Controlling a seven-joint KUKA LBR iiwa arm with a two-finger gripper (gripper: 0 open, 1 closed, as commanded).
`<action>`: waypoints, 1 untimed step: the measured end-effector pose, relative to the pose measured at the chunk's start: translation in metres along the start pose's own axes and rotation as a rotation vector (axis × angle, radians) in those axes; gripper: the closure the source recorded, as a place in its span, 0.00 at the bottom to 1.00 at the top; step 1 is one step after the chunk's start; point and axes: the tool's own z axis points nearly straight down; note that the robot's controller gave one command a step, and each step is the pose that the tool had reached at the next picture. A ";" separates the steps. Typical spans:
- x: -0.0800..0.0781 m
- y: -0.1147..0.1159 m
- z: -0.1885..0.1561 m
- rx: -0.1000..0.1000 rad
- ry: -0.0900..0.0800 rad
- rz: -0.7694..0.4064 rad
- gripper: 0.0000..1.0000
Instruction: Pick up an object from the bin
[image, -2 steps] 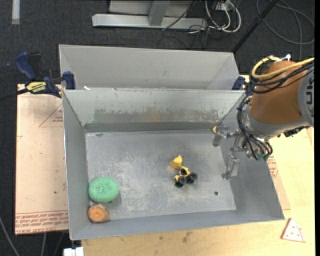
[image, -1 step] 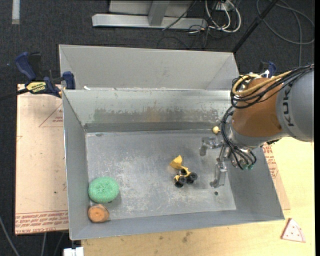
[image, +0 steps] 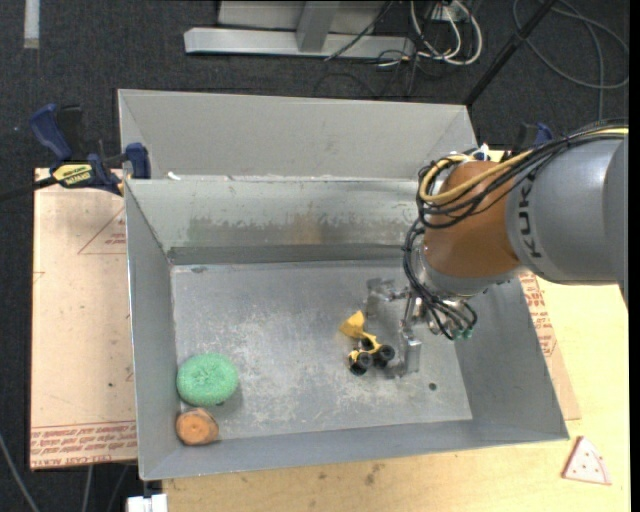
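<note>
Judging by how things lie, we'd put the pick at approach stage, not done: nothing is lifted, and all 3 things sit on the floor of the bin (image: 290, 300). Our landmark is the yellow-and-black thing (image: 365, 350), small, prob. a toy; we can't make out its detail.

Nearest the camera, well off to the view's left of it & closer to the front wall, lies an orange lump (image: 197, 427). Just behind that lump, touching it or nearly so, sits a round green scrubber-like pad (image: 207, 379), also well apart from the yellow-and-black thing. Next back comes the landmark itself, right of mid-floor.

The gripper (image: 403, 345) is low over the floor just beside it on the right, maybe touching it. We can't tell whether the gripper is apart or together, nor that it has hold of anything. What's left, in our view: close on the thing, lift, clear the bin.

Behind & above the landmark the wrist points roughly straight down, w/ its orange cover (image: 470, 235) & looped cables (image: 437, 190). The grey arm link (image: 575, 215) runs off to the right over the bin's rim.
</note>
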 end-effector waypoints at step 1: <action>-0.004 0.010 0.002 -0.001 -0.002 -0.022 0.00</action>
